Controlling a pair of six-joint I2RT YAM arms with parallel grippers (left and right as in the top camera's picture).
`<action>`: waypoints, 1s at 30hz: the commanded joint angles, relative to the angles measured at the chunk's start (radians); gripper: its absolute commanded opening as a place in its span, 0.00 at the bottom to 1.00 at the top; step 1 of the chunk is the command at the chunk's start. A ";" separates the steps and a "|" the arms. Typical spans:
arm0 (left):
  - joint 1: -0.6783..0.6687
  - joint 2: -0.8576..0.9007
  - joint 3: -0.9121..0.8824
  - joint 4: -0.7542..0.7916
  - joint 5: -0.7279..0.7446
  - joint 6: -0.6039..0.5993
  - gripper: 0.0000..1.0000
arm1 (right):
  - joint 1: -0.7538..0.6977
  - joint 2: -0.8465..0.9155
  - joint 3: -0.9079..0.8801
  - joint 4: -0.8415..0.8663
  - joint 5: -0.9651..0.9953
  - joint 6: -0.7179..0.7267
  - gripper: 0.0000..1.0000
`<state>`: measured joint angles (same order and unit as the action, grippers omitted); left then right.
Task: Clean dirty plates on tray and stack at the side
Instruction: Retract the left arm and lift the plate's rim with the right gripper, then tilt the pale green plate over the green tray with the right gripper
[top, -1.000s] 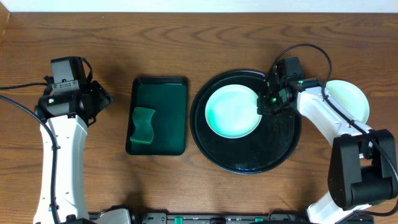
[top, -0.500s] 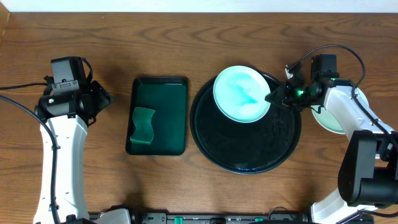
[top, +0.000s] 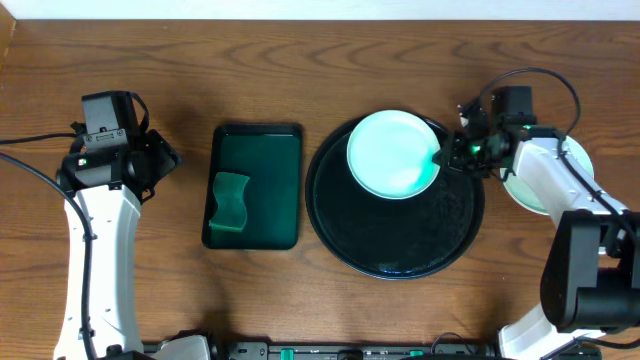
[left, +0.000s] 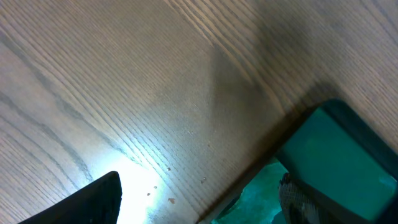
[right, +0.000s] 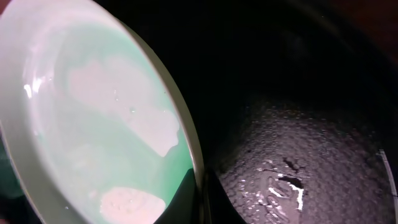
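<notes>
A pale plate (top: 393, 153) is being gripped at its right rim by the right pincer (top: 443, 157), which is clenched thin on that edge. The plate is being held over the upper part of the large round black tray (top: 400, 245), its far edge reaching the tray's top rim. In the right wrist view the plate (right: 93, 124) is being shown tilted, with its face turned toward the camera. A mint tint and whiter patches are spread across the face, and the rim is being pinched between the dark fingertips at the bottom of the frame. The wet-looking, pebbled floor of the tray (right: 298, 143) is being seen just beside it. Whether the plate's lower edge is touching the tray cannot be told.

A second plate (top: 577, 160) is being partly covered by the right arm, on the wooden surface (top: 300, 60) just right of the tray.

The left pincer (top: 168, 160) is being held released, with its fingers spread wide and nothing between them. It is well apart from the tray, at the left of the surface. In the left wrist view a corner of the dark green rectangular tray (left: 336, 155) is being caught beyond one fingertip. From overhead that rectangular tray (top: 270, 160) is being seen between the left arm and the black tray, with a green sponge (top: 230, 203) lying in its lower left part.
</notes>
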<state>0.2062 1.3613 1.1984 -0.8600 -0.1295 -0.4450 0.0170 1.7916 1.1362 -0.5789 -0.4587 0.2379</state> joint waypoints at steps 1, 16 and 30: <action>0.005 -0.002 0.015 -0.003 0.002 -0.005 0.81 | 0.052 -0.019 0.040 0.003 0.134 0.020 0.01; 0.005 -0.002 0.015 -0.003 0.002 -0.005 0.81 | 0.217 -0.019 0.216 -0.048 0.212 0.136 0.01; 0.005 -0.002 0.015 -0.003 0.002 -0.005 0.81 | 0.645 -0.019 0.226 0.176 0.725 0.240 0.01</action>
<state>0.2062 1.3613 1.1980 -0.8604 -0.1295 -0.4450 0.5911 1.7916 1.3369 -0.4374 0.0654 0.4538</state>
